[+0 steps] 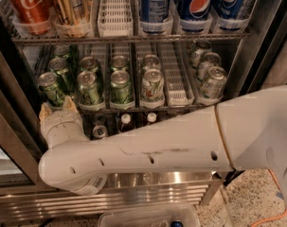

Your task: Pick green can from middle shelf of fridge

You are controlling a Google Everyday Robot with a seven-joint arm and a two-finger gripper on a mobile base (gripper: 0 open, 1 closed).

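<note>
Just above gripper (58,109), leftmost green can (51,89).

The green can (51,89) stands upright, silver top up, in the front row of the middle shelf (174,74) in the fridge (152,186), just above the gripper (57,109), whose jaws stand apart.

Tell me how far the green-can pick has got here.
Done: the gripper sits at the fridge, by the front-left corner of the middle shelf. In hand: nothing held; its fingers are open around the lower part of the front-left green can. Left: ease forward a little around that can, close on it, draw it out.
</note>
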